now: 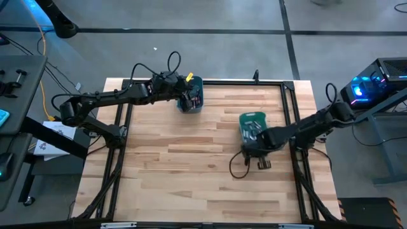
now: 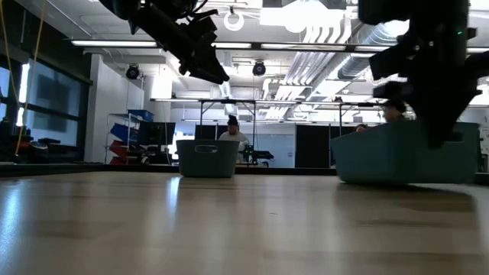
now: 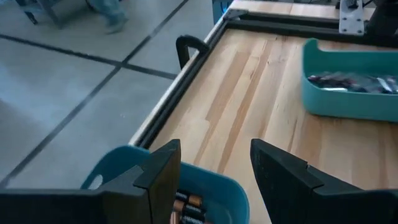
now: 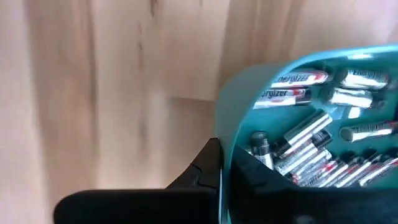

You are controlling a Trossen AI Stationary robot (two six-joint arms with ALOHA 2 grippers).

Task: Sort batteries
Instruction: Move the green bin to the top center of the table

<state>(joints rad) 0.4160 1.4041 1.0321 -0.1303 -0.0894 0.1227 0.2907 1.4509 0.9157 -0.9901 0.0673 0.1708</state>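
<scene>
Altogether two teal bins stand on the wooden surface, and two arms work over them. One bin is at about 12 o'clock from the middle of the surface, close to the far edge; the other bin is at about 3 o'clock. The left pincer hangs over the far bin with its two fingers clearly apart and nothing between them. Under them, in the left wrist view, a few dark batteries with copper ends lie in this bin; I see about three, the others are hidden. The right pincer is at the near rim of the second bin, and it is shut. This bin holds many silver batteries, more than ten, too many to count exactly.
</scene>
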